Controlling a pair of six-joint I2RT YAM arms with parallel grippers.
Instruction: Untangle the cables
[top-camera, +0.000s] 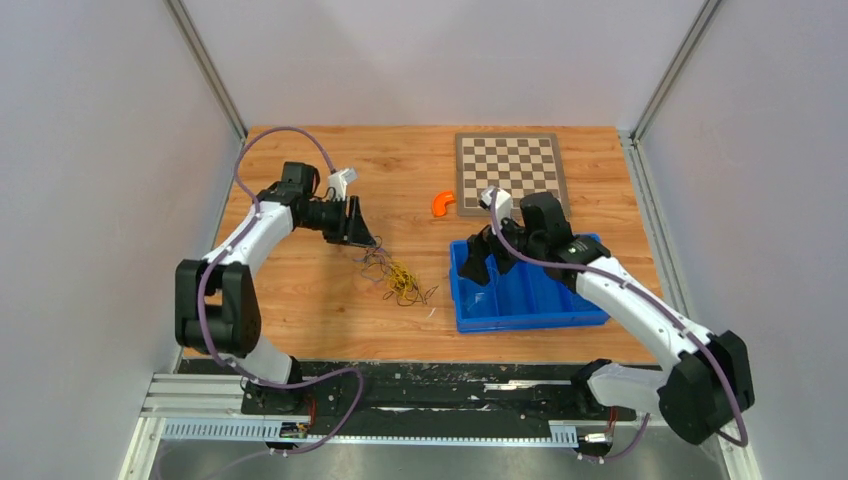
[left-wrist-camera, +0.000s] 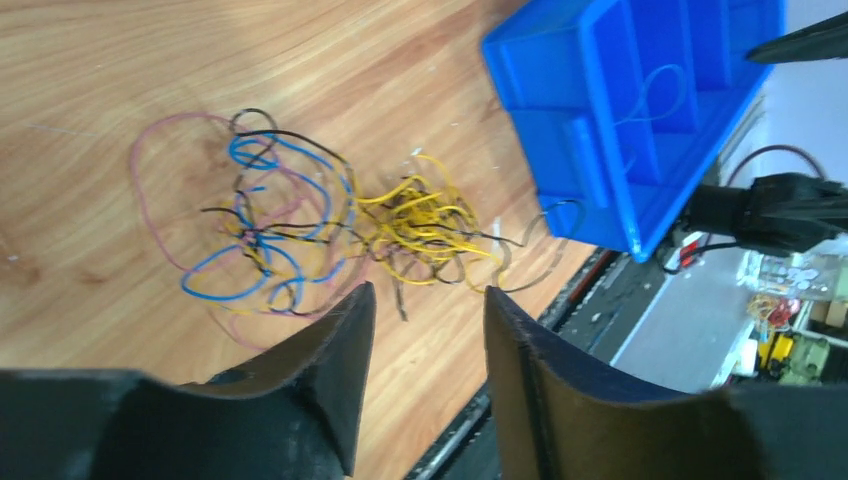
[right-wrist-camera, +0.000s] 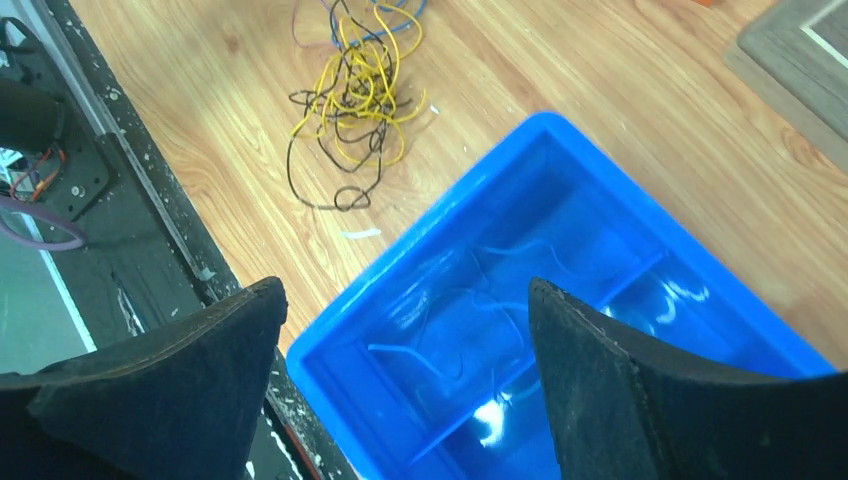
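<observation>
right tool (right-wrist-camera: 402, 295) gapes empty over blue bin (right-wrist-camera: 425, 230) (cables (right-wrist-camera: 400, 350) inside); left tool (left-wrist-camera: 428, 295) part-open, empty.

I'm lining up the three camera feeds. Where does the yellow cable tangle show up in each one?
Top external: the yellow cable tangle lies near the centre, just left of the blue bin.
Left wrist: the tangle is mid-frame, with the bin to its upper right.
Right wrist: the tangle is at the top, left of centre, with the bin below and to its right.
Shared landmark: the blue bin.
</observation>
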